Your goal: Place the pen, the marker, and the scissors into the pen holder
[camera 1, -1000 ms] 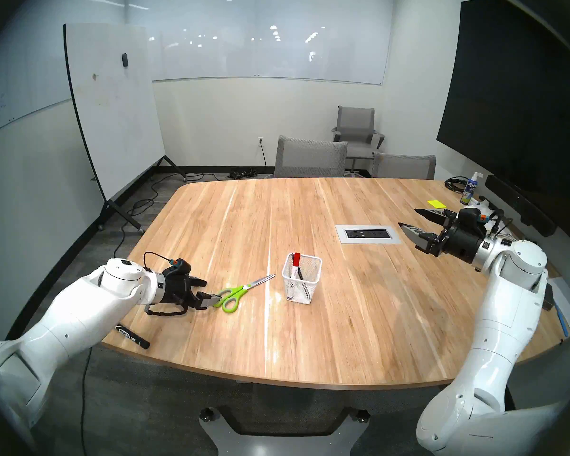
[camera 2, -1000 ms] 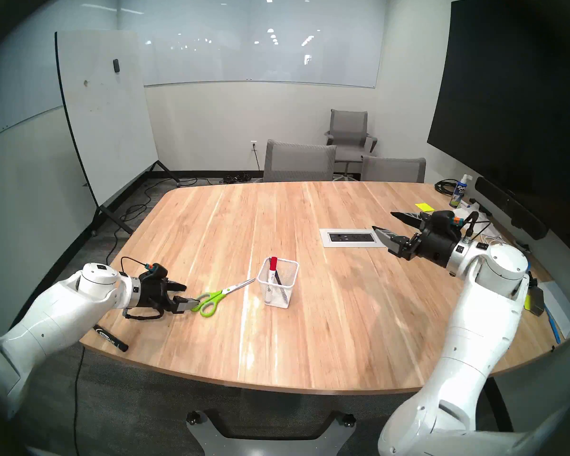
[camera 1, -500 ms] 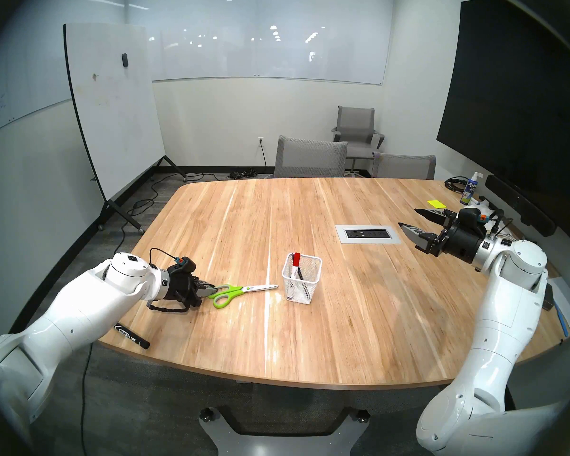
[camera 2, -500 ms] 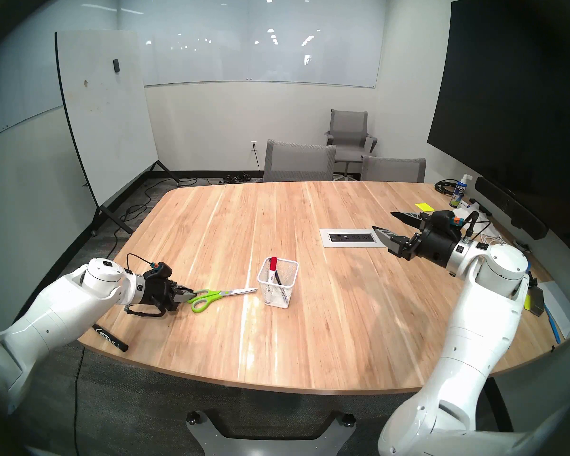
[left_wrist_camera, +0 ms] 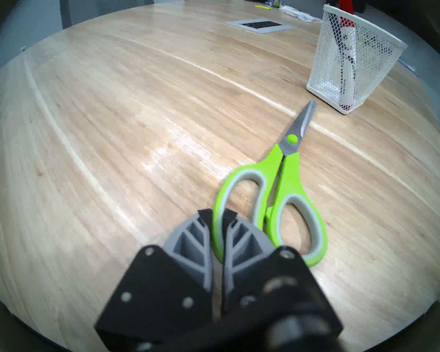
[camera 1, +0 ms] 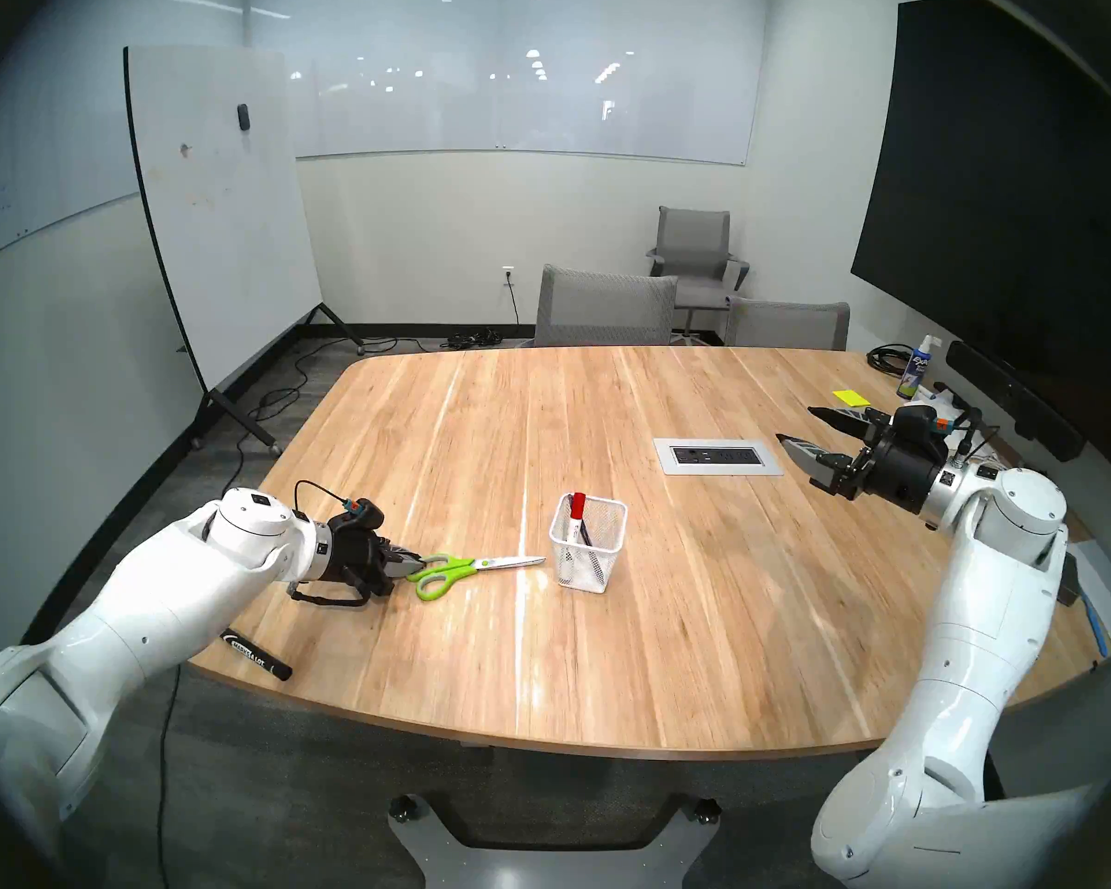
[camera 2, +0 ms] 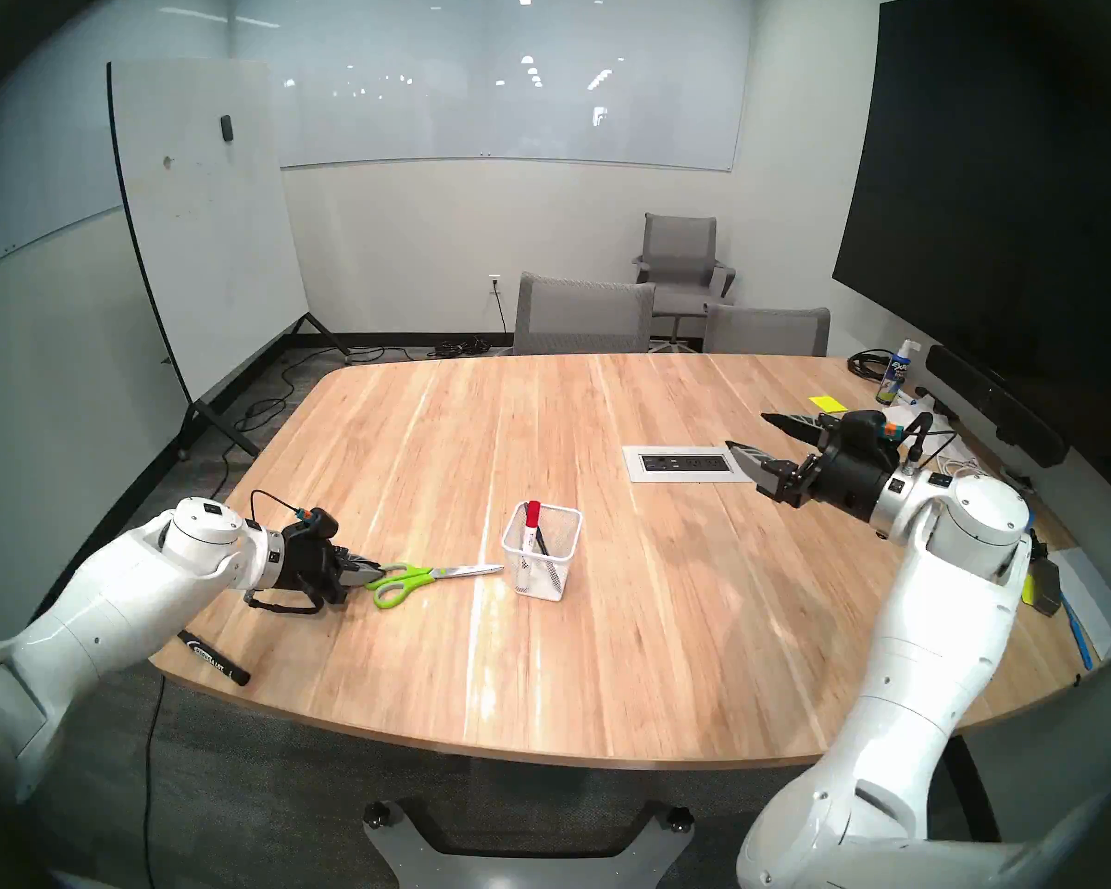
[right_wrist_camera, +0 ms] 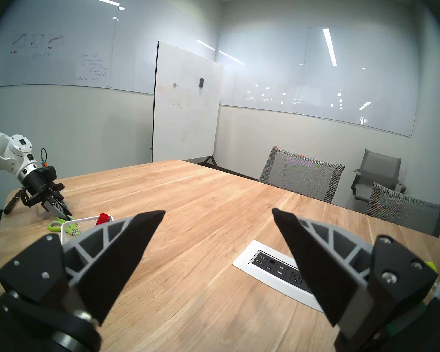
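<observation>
The left gripper is clamped on the scissors: in the left wrist view its two grey fingers pinch the rim of the left-hand lime-green loop, one tip outside the loop and one inside it, with only the plastic band between them. The scissors lie flat on the wooden table, blades together, their tip aimed toward about one o'clock in that view at the pen holder, close to its base but apart from it. In the head view the scissors sit at nine o'clock of the pen holder. The white mesh cup stands upright and holds a white marker with a red cap and a dark slim pen leaning inside. A black marker lies near the table's near-left edge, at about eight o'clock of the scissors. The right gripper hangs above the table with its jaws spread wide, holding nothing, over by the power outlet panel.
</observation>
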Action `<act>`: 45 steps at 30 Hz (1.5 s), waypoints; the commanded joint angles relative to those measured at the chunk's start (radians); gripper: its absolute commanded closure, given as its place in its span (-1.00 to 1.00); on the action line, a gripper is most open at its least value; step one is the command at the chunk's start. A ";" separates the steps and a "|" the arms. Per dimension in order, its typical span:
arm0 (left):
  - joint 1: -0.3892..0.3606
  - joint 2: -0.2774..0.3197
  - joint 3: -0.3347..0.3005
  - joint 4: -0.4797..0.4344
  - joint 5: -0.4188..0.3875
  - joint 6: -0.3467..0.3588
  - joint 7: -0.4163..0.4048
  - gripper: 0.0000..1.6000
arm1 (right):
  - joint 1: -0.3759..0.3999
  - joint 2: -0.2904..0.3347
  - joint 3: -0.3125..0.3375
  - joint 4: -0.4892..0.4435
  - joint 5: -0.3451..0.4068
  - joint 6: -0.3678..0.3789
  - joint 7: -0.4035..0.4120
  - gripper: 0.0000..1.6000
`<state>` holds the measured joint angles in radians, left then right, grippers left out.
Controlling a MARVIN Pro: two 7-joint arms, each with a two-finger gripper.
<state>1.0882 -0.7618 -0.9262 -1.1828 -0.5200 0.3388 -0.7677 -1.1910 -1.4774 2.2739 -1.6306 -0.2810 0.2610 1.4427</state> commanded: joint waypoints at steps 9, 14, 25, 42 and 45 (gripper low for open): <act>-0.016 0.002 -0.067 -0.040 -0.055 -0.003 0.021 1.00 | 0.014 -0.001 -0.002 -0.014 0.008 0.001 0.002 -1.00; -0.021 0.013 -0.078 -0.066 -0.062 0.008 0.023 1.00 | 0.014 -0.001 -0.002 -0.014 0.008 0.001 0.002 -1.00; -0.046 0.039 -0.090 -0.100 -0.058 0.029 0.018 1.00 | 0.014 -0.001 -0.002 -0.014 0.008 0.001 0.002 -1.00; -0.097 0.085 -0.192 -0.156 -0.092 0.040 0.033 1.00 | 0.014 -0.001 -0.002 -0.013 0.008 0.000 0.001 -1.00; -0.117 0.094 -0.205 -0.166 -0.091 0.044 0.032 1.00 | 0.014 0.000 -0.002 -0.013 0.007 0.000 0.001 -1.00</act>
<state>1.0354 -0.6973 -1.0823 -1.3088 -0.5996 0.3774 -0.7322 -1.1910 -1.4774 2.2735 -1.6302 -0.2813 0.2610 1.4427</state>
